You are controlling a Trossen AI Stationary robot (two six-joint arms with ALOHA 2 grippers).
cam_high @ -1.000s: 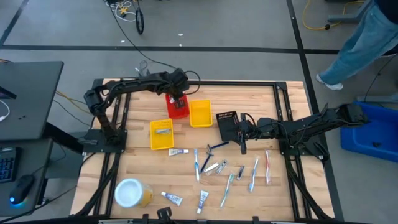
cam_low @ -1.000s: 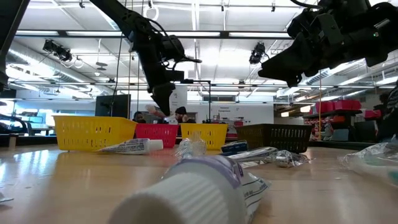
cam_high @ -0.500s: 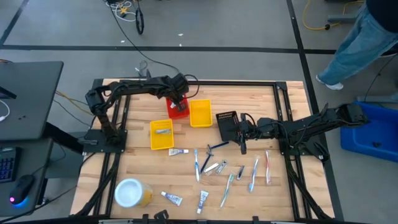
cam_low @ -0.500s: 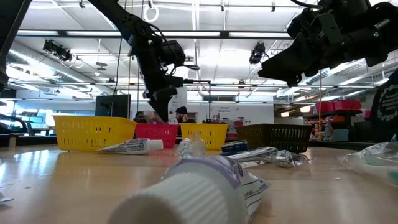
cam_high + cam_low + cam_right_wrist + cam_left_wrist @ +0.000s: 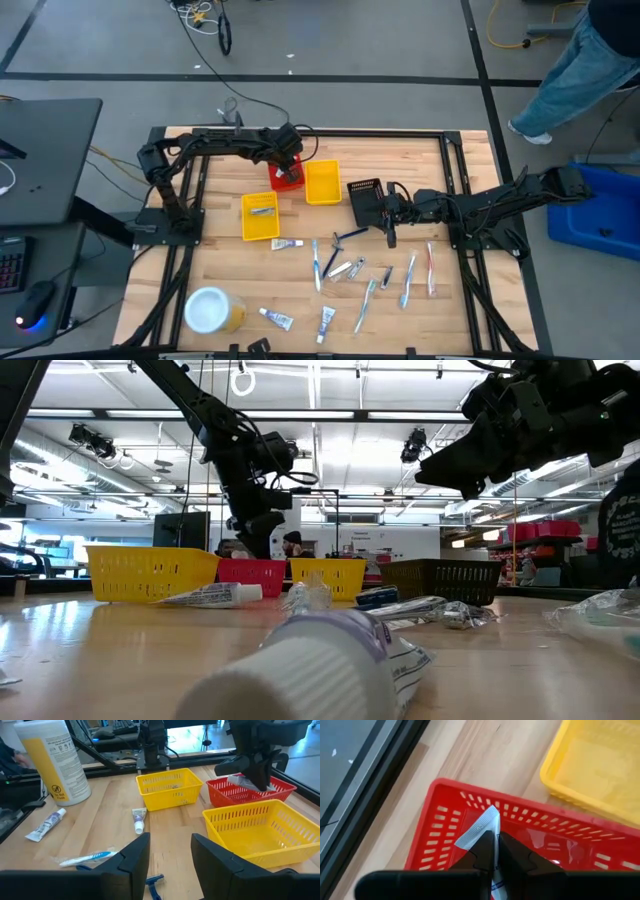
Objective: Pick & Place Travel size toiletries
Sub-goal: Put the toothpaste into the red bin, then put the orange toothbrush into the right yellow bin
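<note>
My left gripper point(image 5: 291, 168) hangs over the red basket point(image 5: 284, 180) at the table's far side, shut on a small white tube point(image 5: 481, 826). Its fingers point(image 5: 487, 851) point down into the basket. My right gripper point(image 5: 390, 222) waits open beside the black basket point(image 5: 365, 200), touching nothing. More travel size toiletries lie flat on the wood: white tubes point(image 5: 287, 243), point(image 5: 277, 318), toothbrushes point(image 5: 317, 262), point(image 5: 408, 280), and a blue razor point(image 5: 345, 237). One item lies in the near yellow basket point(image 5: 260, 217). My left gripper pinches the white tube between its two fingers, and the flat crimped end point(image 5: 479, 827) sticks out past the fingertips. The fingers slant down from the table's far left. The tube hangs over the inside of the red basket; I cannot tell whether it touches the basket.
A second yellow basket point(image 5: 322, 182) stands right of the red one. A white-topped yellow round container point(image 5: 210, 310) lies at the near left. The table's metal frame point(image 5: 300, 132) runs just behind the baskets. A person's legs point(image 5: 585, 70) stand at the far right.
My left gripper has sunk toward the red basket with the white tube and rolled a little about its own axis, staying shut on the tube. The person at the far right has stayed in place.
</note>
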